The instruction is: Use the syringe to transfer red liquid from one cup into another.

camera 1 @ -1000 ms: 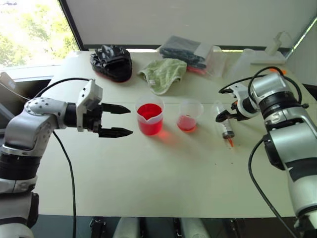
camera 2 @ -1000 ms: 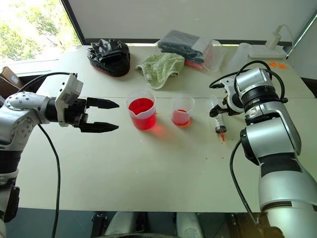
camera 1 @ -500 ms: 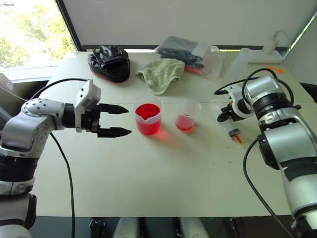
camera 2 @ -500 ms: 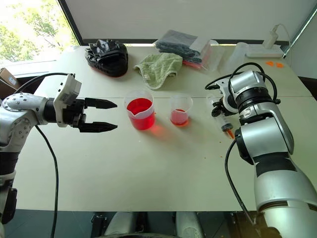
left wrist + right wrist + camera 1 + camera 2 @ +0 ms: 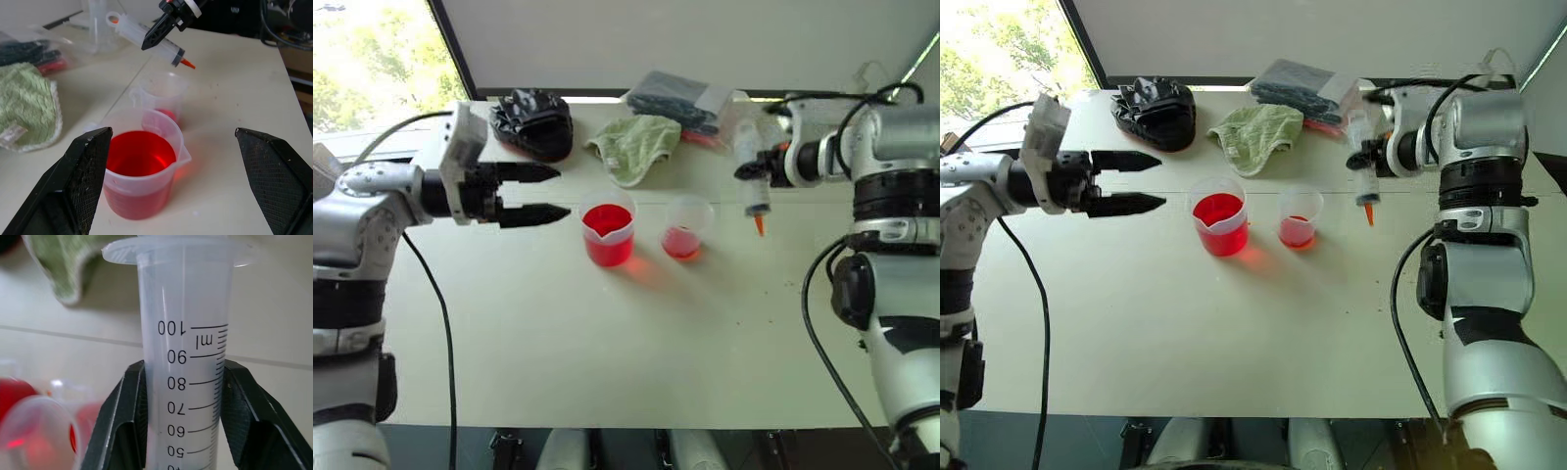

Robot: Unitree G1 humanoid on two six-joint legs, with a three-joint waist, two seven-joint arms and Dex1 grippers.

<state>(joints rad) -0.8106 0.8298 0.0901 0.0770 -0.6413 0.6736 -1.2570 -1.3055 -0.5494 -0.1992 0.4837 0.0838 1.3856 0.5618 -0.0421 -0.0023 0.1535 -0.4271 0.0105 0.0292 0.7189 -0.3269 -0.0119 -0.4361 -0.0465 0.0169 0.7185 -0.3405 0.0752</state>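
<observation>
On a pale table (image 5: 607,343) stand two clear plastic cups side by side: a wider spouted beaker (image 5: 609,235) about half full of red liquid (image 5: 606,219), and just to its right a smaller cup (image 5: 684,228) with a little red at the bottom. Above and to the right of the smaller cup, the right gripper (image 5: 756,166) is clamped on the barrel of a clear syringe (image 5: 754,186), held off the table, orange tip pointing down. Left of the beaker, the left gripper (image 5: 540,192) hovers with fingers spread apart, empty. A green cloth (image 5: 634,145) lies behind the cups.
</observation>
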